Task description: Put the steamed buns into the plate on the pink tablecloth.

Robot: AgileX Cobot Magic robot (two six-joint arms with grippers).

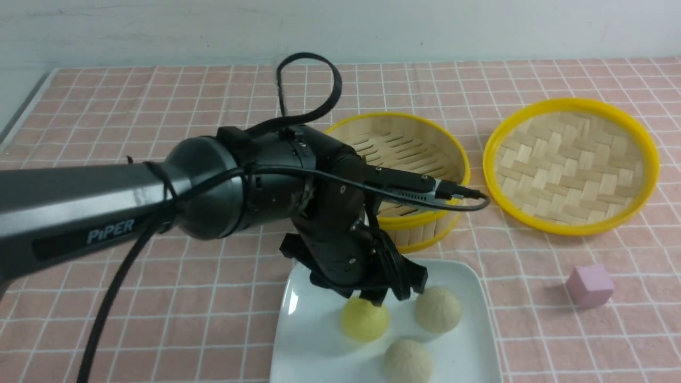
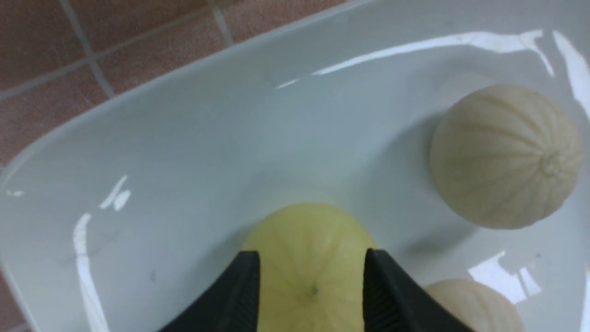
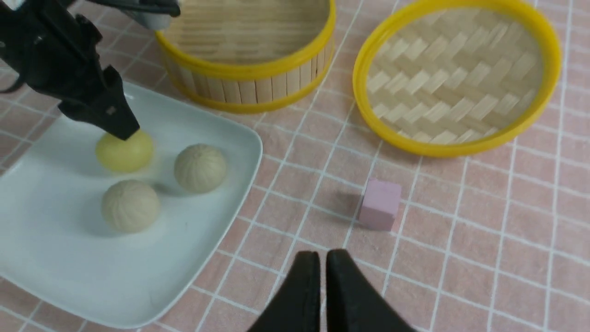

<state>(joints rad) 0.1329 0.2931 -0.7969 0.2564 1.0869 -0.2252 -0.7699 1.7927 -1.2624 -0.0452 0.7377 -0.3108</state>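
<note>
1 left pincer [image 2: 312, 254], half open, at yellow bun [image 2: 311, 272]

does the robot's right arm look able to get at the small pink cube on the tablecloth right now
Probably yes: nothing stands over the small pink cube, and the left arm is off over the white rounded-square plate.

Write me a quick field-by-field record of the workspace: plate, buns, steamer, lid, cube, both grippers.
plate: white, on the pink tablecloth
buns on plate: one yellow bun, two beige buns
steamer: behind the plate; no bun visible inside
lid: right of the steamer
pink cube: right of the plate
left gripper: open, at the yellow bun
right gripper: narrow gap, nothing held
</note>
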